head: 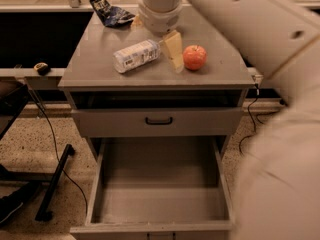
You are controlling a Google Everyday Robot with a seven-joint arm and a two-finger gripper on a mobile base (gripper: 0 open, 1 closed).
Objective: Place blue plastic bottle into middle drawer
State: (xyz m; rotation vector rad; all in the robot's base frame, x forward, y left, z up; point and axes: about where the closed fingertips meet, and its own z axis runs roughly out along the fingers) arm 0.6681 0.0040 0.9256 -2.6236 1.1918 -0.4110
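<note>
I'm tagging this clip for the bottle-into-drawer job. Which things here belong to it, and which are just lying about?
Belongs to the job:
bottle, lying on its side on the cabinet top
middle drawer, pulled open, floor bare
gripper, over the top just right of the bottle's cap

Just lying about:
apple
snack bag
drawer front with the black handle
</note>
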